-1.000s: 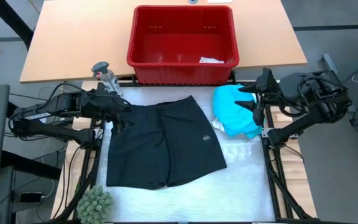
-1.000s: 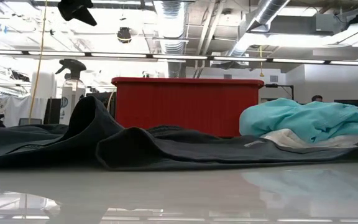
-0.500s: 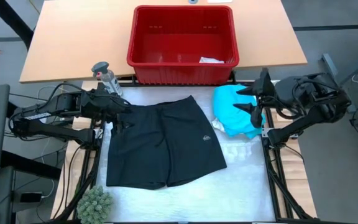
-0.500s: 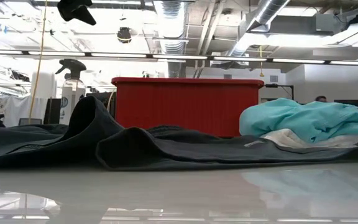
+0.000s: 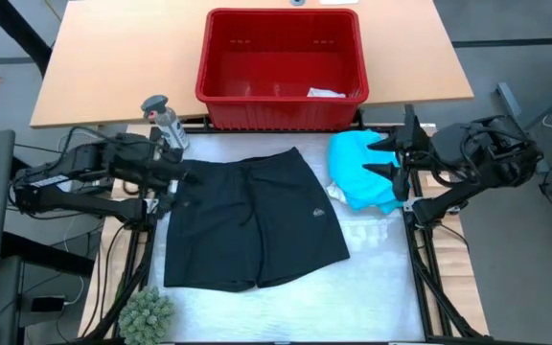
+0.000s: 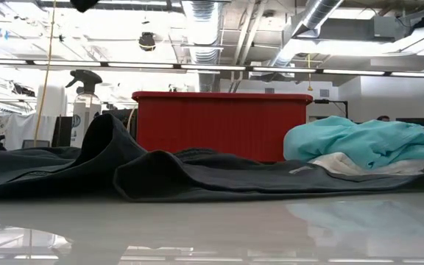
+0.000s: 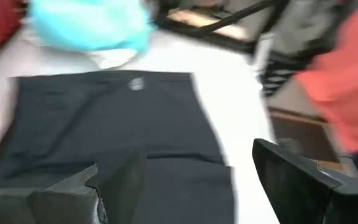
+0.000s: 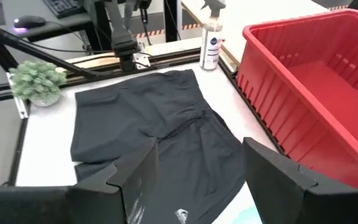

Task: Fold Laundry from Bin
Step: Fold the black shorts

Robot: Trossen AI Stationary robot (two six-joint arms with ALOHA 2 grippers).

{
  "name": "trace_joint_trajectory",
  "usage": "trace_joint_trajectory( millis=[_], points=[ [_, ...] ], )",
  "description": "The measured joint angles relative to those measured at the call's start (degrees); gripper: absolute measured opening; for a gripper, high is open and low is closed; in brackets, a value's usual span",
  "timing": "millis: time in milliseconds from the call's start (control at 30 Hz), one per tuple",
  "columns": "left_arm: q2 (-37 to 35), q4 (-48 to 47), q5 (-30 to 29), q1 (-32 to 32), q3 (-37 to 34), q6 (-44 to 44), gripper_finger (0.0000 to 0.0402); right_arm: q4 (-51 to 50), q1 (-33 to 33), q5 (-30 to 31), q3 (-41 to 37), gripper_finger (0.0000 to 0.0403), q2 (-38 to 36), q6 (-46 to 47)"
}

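**Black shorts lying flat, both arms waiting at the sides**

A spray bottle (image 5: 165, 121) is standing near the left corner of the red bin (image 5: 220, 105), and a small green plant (image 5: 145, 313) is sitting at the near left corner of the white mat. The bin is holding only a small pale piece (image 5: 326, 93). The black shorts (image 5: 251, 220) are lying spread in the middle, and the turquoise shirt (image 5: 362, 168) is bunched beside them. The left gripper (image 5: 182, 175) is hovering at the shorts' left edge, fingers apart and empty. The right gripper (image 5: 383, 157) is hanging over the shirt, fingers apart too.
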Motion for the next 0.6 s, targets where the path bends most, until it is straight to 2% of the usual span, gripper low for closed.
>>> trace_joint_trajectory(
  millis=[100,167,367,500,600],
  points=[
    [-2.8,-1.3,3.0,-0.7,0.0,-2.3,0.0283,-0.4,2.2,1.0,0.0,0.0255,-0.2,0.7],
    [-5.2,-5.4,0.0,-1.2,0.0,-4.1,0.0283,-0.4,3.9,2.5,0.0,0.0255,-0.3,0.9],
    [-10.7,-21.2,-22.4,-1.7,0.0,-16.6,0.0283,-0.8,8.2,8.9,0.0,0.0255,-0.3,0.9],
    [-9.3,-28.4,-31.9,-1.7,0.0,-24.5,0.0283,-0.8,9.4,11.3,0.0,0.0255,-0.3,1.0],
    [-5.6,-32.6,-38.3,-1.7,0.0,-31.3,0.0283,-0.8,9.8,11.6,0.0,0.0255,-0.3,1.2]
  ],
)
